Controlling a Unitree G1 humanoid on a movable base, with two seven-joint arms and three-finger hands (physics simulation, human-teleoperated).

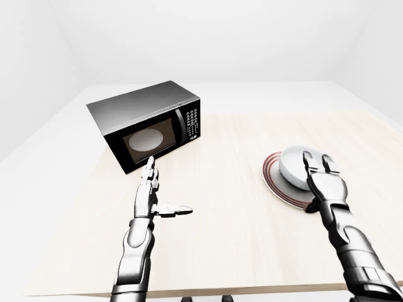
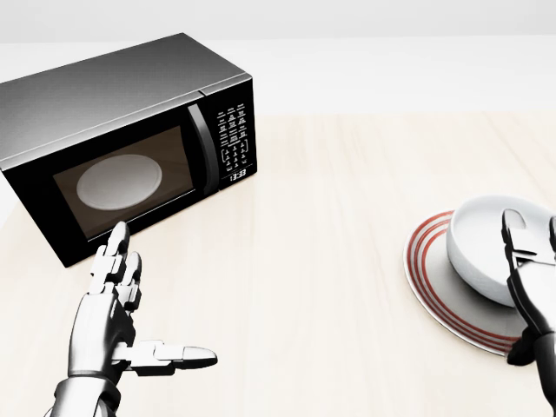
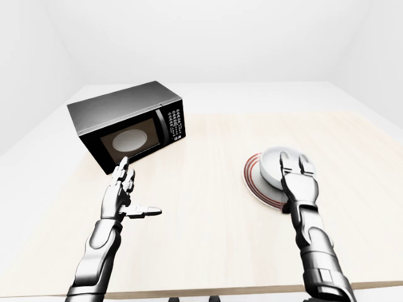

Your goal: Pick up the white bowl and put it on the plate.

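Observation:
The white bowl sits upright on the red-rimmed plate at the right of the table in the head view. My right hand is open at the bowl's near right side, with its straight fingers reaching over the rim and its thumb low beside the plate. I cannot tell whether the fingers touch the bowl. My left hand is open and empty above the table at the lower left, thumb stuck out to the right, just below the microwave.
A black microwave with its door shut stands at the upper left of the light wooden table. A round pale turntable shows through the door glass. The table's near edge runs along the bottom of the left-eye view.

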